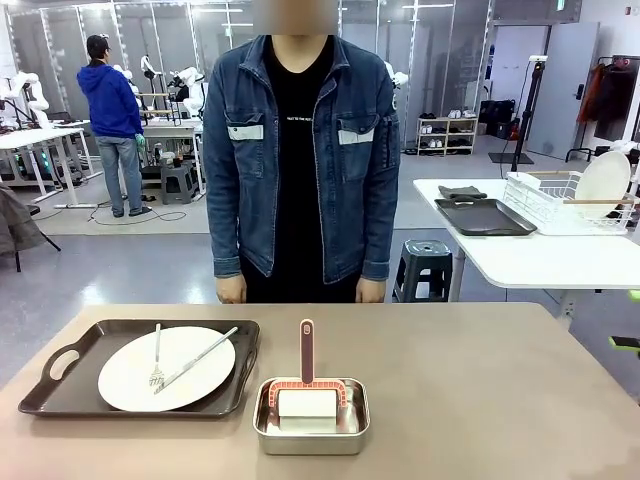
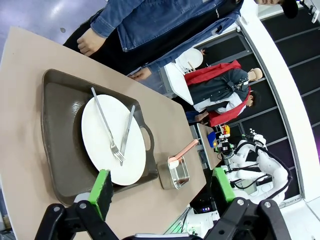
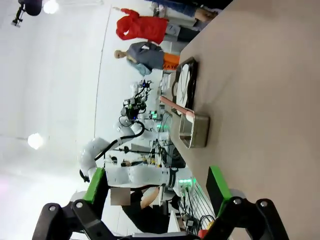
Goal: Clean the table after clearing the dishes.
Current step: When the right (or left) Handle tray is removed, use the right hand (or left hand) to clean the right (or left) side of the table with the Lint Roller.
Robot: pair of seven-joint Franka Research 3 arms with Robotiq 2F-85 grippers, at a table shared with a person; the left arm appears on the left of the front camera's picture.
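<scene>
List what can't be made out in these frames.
- Front view: wall of the steel pan hides the underside of the scrubber; bristles or sponge, cannot tell.
- Right wrist view: tray far off, nearly edge-on; its load too small to read.
- Front view: table near corners cut off by the picture edges.

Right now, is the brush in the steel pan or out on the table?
In. The brush has its head inside the steel pan, and its pink handle rises past the far rim.

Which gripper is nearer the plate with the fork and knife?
Left. The left gripper hovers open well away from the plate; the right gripper is far across the table.
</scene>
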